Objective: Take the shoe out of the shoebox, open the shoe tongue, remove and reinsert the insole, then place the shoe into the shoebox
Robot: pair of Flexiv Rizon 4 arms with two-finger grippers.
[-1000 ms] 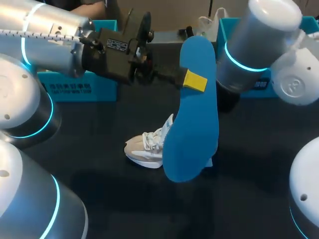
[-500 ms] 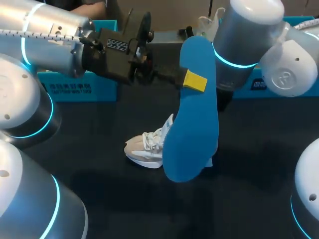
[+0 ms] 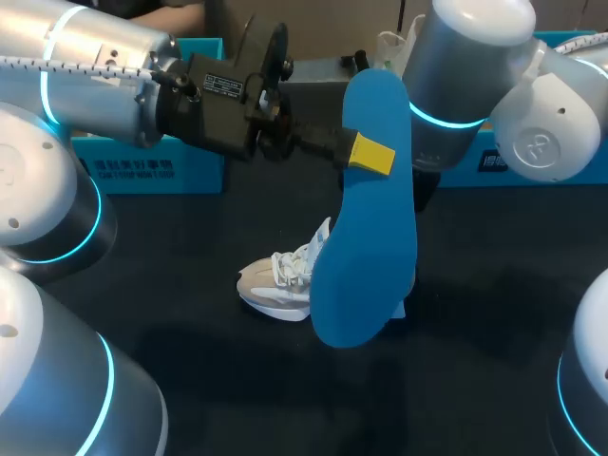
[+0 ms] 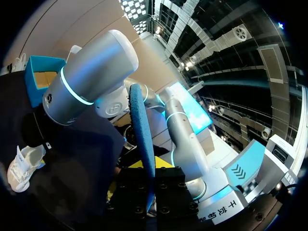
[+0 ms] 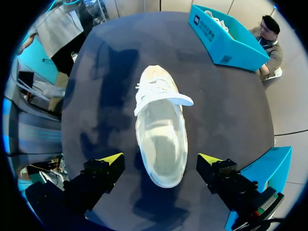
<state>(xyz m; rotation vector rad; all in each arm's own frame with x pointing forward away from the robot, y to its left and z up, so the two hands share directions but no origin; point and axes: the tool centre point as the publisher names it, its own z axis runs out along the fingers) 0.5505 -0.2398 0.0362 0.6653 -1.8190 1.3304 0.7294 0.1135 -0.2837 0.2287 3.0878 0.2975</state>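
Over the last second neither the sneaker nor the insole moves in the head view. The white lace-up sneaker (image 3: 277,280) lies on the dark bench (image 3: 190,380) at centre, and the bright blue foam insole (image 3: 366,256) hangs upright just in front of it.

The main change is farther back. The right arm (image 3: 465,66) has swung from the upper right corner in towards the upper middle, behind the insole. I judge the removal finished and reinsertion next, with this arm arriving to steady the sneaker.

The left arm reaches across from the upper left. Its left gripper (image 3: 370,154) is turned sideways, fingers clamped on the insole's upper part.

The right gripper (image 5: 160,161) is hidden by the insole in the head view. Its wrist view shows it pointing straight down over the sneaker's bare, open interior, fingers spread wide and holding nothing.

A teal cardboard shoebox (image 3: 142,171) stands at the far upper left.
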